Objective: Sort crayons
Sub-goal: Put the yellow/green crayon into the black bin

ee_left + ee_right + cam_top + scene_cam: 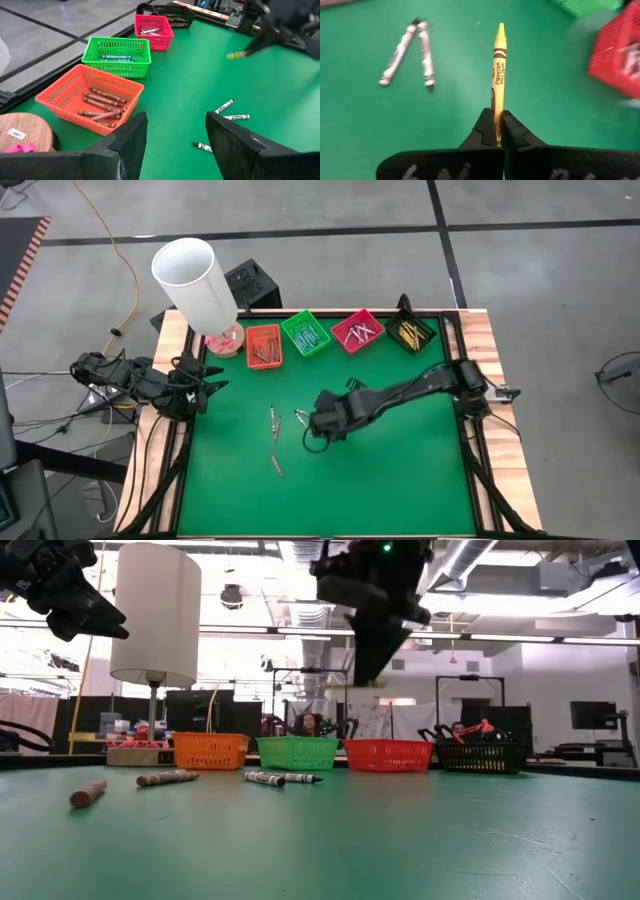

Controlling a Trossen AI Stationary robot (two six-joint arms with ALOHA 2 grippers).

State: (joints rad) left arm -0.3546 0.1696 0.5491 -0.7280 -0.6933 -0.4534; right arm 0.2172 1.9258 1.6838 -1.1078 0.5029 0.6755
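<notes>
- Green cloth covers the table [400, 480], and a grey floor lies all around it.
- Four small trays stand in a row along the far edge of the table: an orange tray [264, 346], a green tray [305, 333], a pink tray [357, 331] and a black tray [410, 332].
- A big white lamp [195, 280] stands at the far left corner, just beside the orange tray.
- The right hand [498, 131] is up in the air over the middle of the table.
- Its two fingers are pressed tight on the bottom end of a yellow crayon [498, 65], and the point of the crayon sticks out in front.
- The left hand [175, 132] waits at the left side of the table, near the lamp. Its fingers are partly open and nothing is in them.
- A few grey crayons [274, 423] lie on the green cloth, left of the right hand. Two of them [412, 52] touch at one end, like a letter V.
- One more crayon [276, 465] lies alone, closer to the front edge.
- Brown crayons [102, 104] lie in the orange tray.
- Blue-green crayons [116, 57] lie in the green tray.
- The pink tray and the black tray hold crayons too, with yellow ones [408, 335] in the black tray.
</notes>
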